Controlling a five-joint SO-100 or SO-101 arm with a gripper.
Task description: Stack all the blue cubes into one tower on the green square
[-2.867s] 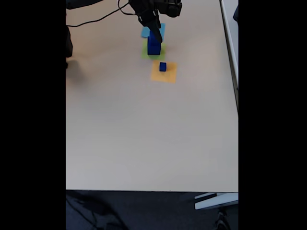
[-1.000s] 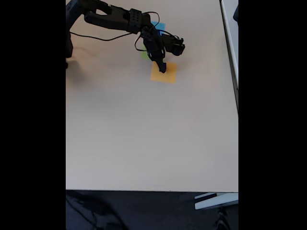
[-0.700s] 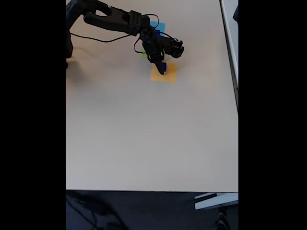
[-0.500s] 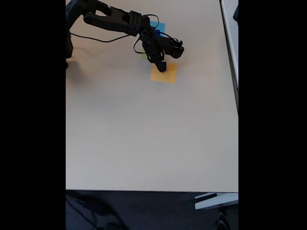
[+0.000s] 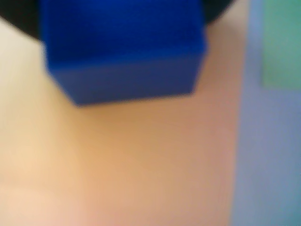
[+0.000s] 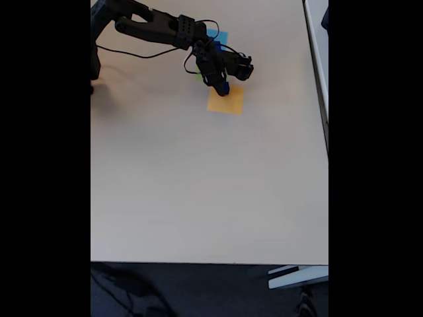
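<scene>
Filling the wrist view: small blue cube [image 5: 124, 52], blurred, matte, flat-faced; dark shapes behind its top corners.
Wrist view, below cube: smooth orange paper square [image 5: 141, 160].
Wrist view, right edge: pale blue strip, green patch [image 5: 282, 44] above.
Fixed view, end effector [image 6: 223, 89]: closed on the small blue cube, at the orange paper square's [image 6: 228, 102] far edge.
Fixed view, worktop [image 6: 198, 185]: plain beige, squares near its far edge.
Fixed view, green square [image 6: 198, 76]: mostly hidden behind the arm.
</scene>
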